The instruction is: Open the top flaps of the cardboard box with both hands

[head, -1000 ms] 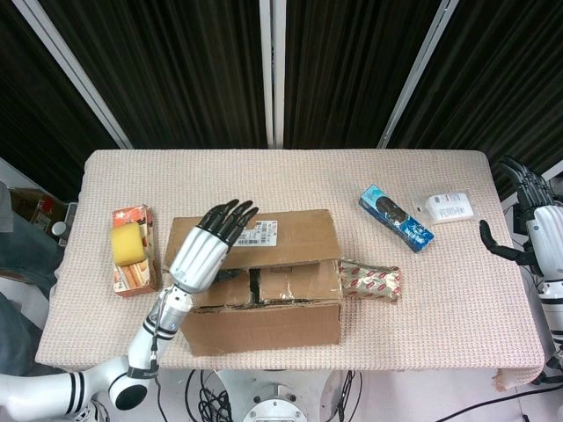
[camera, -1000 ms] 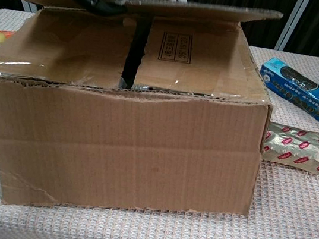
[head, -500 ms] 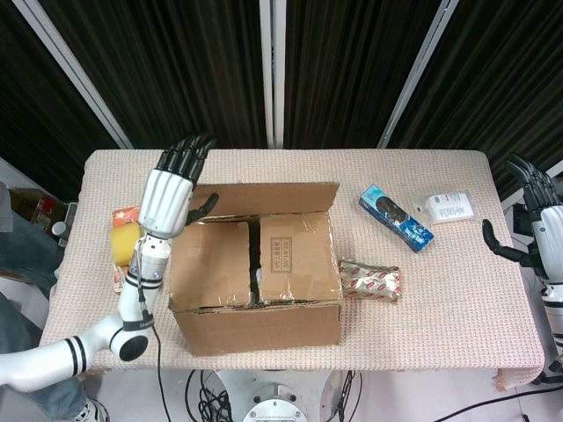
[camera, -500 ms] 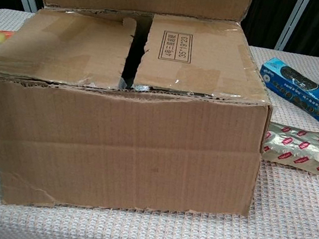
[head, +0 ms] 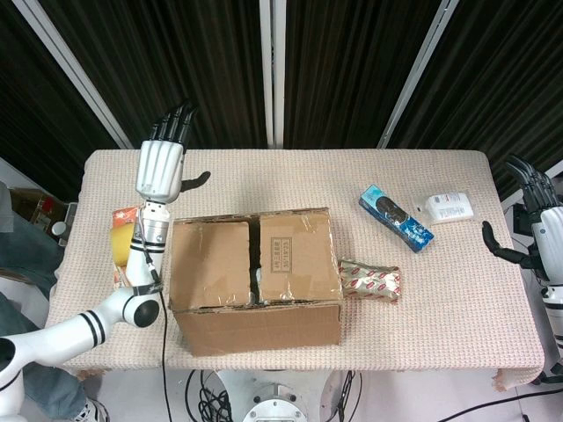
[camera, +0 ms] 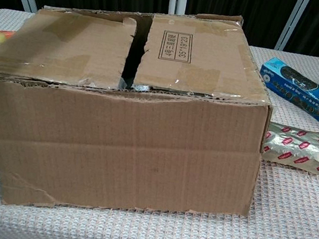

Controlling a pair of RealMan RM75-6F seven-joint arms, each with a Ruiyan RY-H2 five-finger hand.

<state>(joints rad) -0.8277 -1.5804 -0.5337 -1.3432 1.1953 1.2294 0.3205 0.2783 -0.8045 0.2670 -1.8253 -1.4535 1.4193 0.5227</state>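
Observation:
The cardboard box [head: 255,277] stands at the table's front middle and fills the chest view [camera: 127,133]. Its two short inner flaps, left [camera: 63,42] and right [camera: 197,50], lie flat with a dark gap between them. The long back flap no longer covers the top; only its torn edge shows along the box's back rim. My left hand [head: 163,163] is raised behind the box's back-left corner, fingers apart, holding nothing. My right hand [head: 535,220] hangs off the table's right edge, fingers spread and empty. Neither hand shows in the chest view.
A yellow sponge [head: 126,243] lies on an orange carton left of the box. A foil snack pack [head: 370,280] touches the box's right side. Farther right are a blue biscuit pack [head: 396,218] and a white packet [head: 449,207].
My left hand swung the long flap up off the box top and over the back, then rose away toward the back left. The right hand barely moved.

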